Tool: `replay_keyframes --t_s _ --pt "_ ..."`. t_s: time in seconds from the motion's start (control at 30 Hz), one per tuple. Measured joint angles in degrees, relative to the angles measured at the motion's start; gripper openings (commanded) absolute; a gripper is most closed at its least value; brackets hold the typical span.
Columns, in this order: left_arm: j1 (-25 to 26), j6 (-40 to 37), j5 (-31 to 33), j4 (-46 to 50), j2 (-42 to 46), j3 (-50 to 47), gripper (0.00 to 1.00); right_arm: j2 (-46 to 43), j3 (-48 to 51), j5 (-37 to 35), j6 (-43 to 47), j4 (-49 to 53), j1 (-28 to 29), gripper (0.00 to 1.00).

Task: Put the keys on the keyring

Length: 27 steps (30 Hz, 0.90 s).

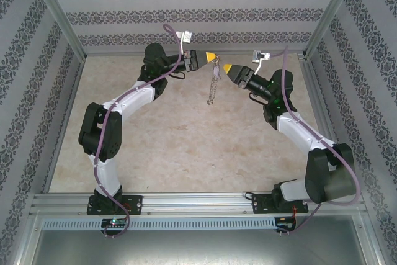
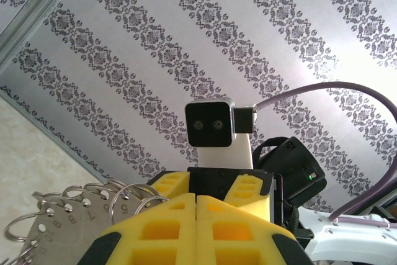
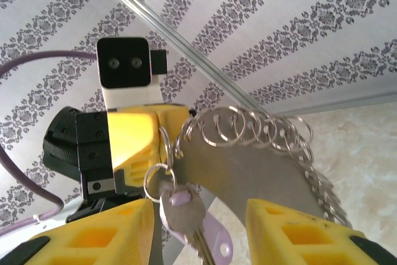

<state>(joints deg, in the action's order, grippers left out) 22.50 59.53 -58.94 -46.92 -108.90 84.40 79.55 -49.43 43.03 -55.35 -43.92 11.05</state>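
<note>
The keyring [image 3: 260,169] is a flat grey metal hoop fringed with small wire rings, held up in the air between the two arms. My left gripper [image 1: 212,58] is shut on its edge, and it hangs down from that yellow tip [image 1: 214,88]. In the left wrist view the keyring [image 2: 53,224] shows beside the closed yellow fingers [image 2: 161,228]. A silvery key [image 3: 184,210] with a lilac tag [image 3: 214,237] hangs from a small ring on the rim. My right gripper [image 3: 198,240] is open, its pads either side of the key without touching it.
The beige tabletop [image 1: 186,147] lies below the raised arms. Patterned walls [image 1: 186,17] and metal frame posts [image 1: 59,13] enclose the back and sides. A metal rail [image 1: 198,203] runs along the near edge by the arm bases.
</note>
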Motion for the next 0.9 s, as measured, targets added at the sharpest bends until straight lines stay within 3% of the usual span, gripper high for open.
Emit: replay_keyframes --t_s 0.5,0.9 --pt "0.0 4.22 1.2 -1.25 -0.02 -2.27 0.0 4.2 -3.58 -1.22 -1.99 -3.48 1.99 0.39" --pt "0.04 5.22 1.2 -2.08 -0.04 -2.34 0.0 5.42 -5.22 -1.18 -3.04 -4.37 3.85 0.29"
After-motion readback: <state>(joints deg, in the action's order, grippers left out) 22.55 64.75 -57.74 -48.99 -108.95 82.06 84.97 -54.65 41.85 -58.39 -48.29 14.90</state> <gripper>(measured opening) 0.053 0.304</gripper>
